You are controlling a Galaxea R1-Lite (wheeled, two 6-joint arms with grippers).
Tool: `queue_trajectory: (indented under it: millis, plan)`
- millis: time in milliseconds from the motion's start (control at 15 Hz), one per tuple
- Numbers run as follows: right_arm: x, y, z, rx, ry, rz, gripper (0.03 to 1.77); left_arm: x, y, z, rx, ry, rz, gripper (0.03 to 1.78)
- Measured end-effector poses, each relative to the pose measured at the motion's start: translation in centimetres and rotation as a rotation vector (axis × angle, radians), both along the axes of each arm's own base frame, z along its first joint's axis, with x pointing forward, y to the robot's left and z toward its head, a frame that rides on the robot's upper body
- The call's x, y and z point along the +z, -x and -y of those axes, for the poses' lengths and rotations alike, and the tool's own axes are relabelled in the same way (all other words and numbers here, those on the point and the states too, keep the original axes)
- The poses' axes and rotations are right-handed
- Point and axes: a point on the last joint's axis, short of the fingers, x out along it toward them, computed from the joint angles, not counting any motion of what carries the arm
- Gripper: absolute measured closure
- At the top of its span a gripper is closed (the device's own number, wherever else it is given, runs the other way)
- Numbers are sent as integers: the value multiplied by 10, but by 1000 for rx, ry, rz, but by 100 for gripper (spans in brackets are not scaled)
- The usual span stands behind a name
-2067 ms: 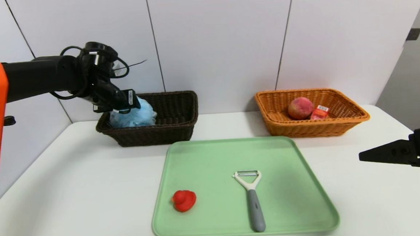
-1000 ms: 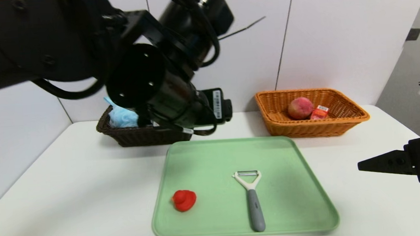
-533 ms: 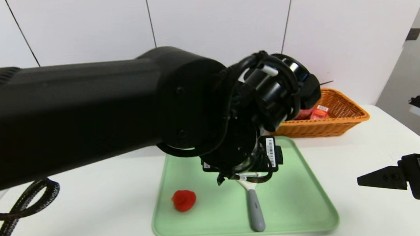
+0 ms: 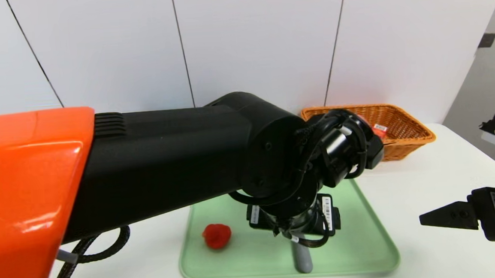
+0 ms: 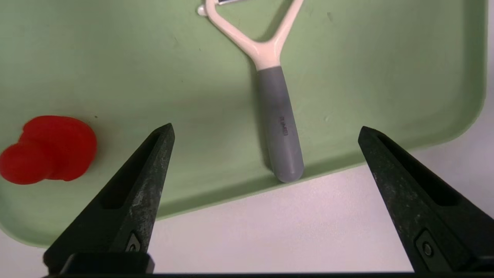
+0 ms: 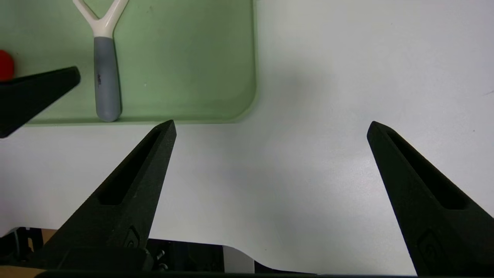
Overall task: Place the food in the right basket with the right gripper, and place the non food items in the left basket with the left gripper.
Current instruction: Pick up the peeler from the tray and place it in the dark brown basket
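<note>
Left gripper (image 5: 264, 131) hovers over peeler (image 5: 276, 112) on green tray (image 5: 386, 77), fingers spread wide, empty. Right gripper (image 6: 270, 127) idle near table's right edge, fingers also spread.

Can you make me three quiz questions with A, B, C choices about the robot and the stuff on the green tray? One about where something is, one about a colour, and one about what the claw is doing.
1. Where does the peeler lie?
A. in the orange basket
B. on the green tray
C. on the bare white table

2. What colour is the duck?
A. red
B. yellow
C. blue

3. How is the left gripper?
A. shut on the peeler
B. shut on the duck
C. open, above the peeler's handle

Answers:
1 B, the left wrist view shows it flat on the tray.
2 A, it is red all over.
3 C, its two fingers stand wide apart and touch nothing.

The right gripper waits at the table's right side.
</note>
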Motion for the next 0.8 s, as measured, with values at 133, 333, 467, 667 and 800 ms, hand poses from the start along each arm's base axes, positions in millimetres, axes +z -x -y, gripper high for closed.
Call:
queue_trajectory:
  millis: [133,333,467,667,800]
  plan:
    - [-4,0,0,-7,-5,-3,9,-7,-1,3,-5,-13,-14,12]
    - [-13,-1,0,-8,-24,38,9,-17,-5,10,-8,-20,-17,12]
    - [-17,0,0,-9,-33,54,9,-24,-8,14,-9,-26,-21,12]
    - [-18,2,1,-10,-31,53,9,-35,-11,20,-14,-32,-33,12]
    - [-19,1,1,-10,-31,53,9,-39,-11,22,-31,-25,-70,12]
